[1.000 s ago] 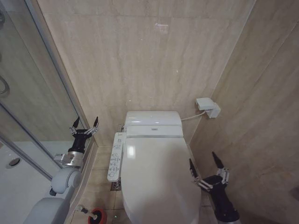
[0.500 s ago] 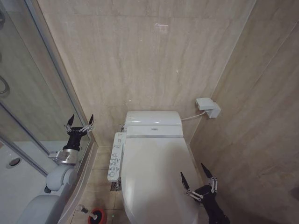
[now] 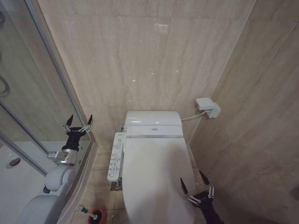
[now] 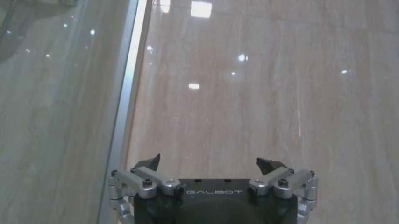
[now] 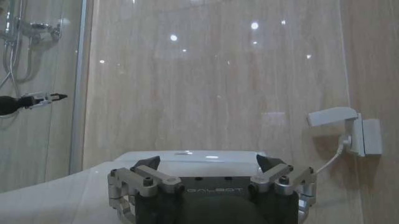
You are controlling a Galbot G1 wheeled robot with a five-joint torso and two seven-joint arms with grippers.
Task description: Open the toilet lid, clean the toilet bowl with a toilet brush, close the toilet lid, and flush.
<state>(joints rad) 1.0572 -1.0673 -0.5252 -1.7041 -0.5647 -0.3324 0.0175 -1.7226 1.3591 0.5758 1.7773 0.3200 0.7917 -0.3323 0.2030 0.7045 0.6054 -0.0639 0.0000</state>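
- Toilet lid [image 3: 156,172]: down flat over the toilet bowl [image 3: 122,193], closed. Opening step not yet done, by my reading.
- Right gripper [image 3: 197,191]: fingers spread wide, holding nothing. Sits low at the near right edge of the lid, just beside its rim. Judged to be lining up there because the near edge is the natural place to lift from.
- Right wrist view: right gripper [image 5: 209,164] looks along the lid top [image 5: 74,191] toward the far wall; wall socket [image 5: 356,135] at far right.
- Left gripper [image 3: 78,123]: open and empty, raised at the left beside the glass shower partition [image 3: 42,93], well apart from the toilet. Looks parked clear of the lid's swing.
- Toilet brush [image 3: 86,212]: in its red holder [image 3: 98,216] on the floor, near left of the bowl, untouched.
- Button panel [image 3: 115,156]: along the left side of the seat.
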